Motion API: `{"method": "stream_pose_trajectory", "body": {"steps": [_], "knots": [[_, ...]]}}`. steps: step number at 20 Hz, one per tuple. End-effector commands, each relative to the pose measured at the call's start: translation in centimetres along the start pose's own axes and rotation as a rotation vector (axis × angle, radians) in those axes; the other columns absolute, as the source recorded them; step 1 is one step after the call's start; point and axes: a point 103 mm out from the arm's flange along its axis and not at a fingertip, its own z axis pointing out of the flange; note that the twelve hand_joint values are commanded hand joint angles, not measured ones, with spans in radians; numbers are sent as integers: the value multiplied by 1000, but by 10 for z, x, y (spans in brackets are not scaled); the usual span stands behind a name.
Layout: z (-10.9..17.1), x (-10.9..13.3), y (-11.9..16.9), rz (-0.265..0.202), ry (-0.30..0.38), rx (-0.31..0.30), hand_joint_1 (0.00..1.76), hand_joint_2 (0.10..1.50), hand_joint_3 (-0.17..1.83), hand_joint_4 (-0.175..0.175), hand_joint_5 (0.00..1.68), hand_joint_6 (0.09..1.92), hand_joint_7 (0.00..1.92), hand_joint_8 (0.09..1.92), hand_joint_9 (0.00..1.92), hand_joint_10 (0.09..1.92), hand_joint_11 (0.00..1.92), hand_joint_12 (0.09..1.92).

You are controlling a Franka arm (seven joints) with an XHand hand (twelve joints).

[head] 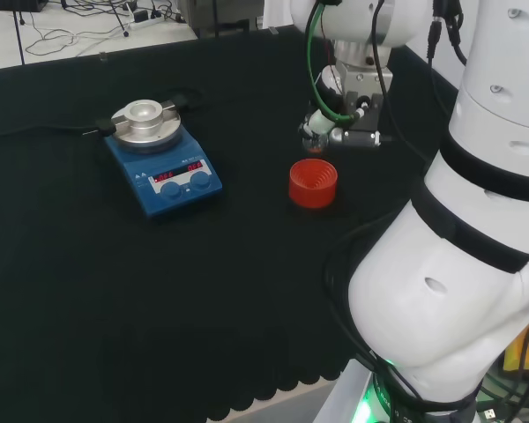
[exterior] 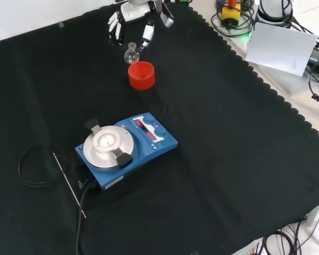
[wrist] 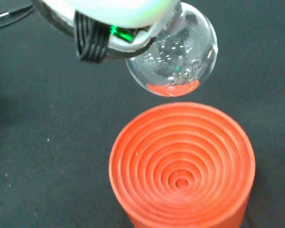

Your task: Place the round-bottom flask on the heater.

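A clear round-bottom flask (wrist: 173,61) hangs in the air, held by my hand (exterior: 132,21), a little above the red ribbed stand (wrist: 183,164). In the front view the flask (exterior: 131,53) sits just behind the stand (exterior: 141,75), with fingers curled round its neck. From the head view the flask (head: 316,134) is under the hand (head: 348,123), above and slightly beyond the stand (head: 313,182). The blue heater (head: 163,154) with its round silver plate (exterior: 109,143) stands apart, to the left in the head view. The stand is empty.
A black cable (exterior: 40,164) and a thin metal probe (exterior: 69,183) lie beside the heater in the front view. Two black clamp pieces rest on the heater plate's rim. The cloth's scalloped edge (exterior: 266,90) runs along the right in the front view.
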Motion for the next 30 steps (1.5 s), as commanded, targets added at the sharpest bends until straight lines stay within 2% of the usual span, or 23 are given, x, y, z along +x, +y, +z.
{"method": "stream_pose_trajectory", "body": {"steps": [1,14,30], "knots": [[-64,86,25,-116,-56,37,1107,660,735,165,1180,871,615,689,796,565,519,1293],[-81,158,48,-222,-61,55,1106,657,738,174,1181,871,598,685,794,563,521,1292],[-66,214,63,-324,-62,83,1107,654,742,175,1183,870,595,688,792,562,522,1292]]}}
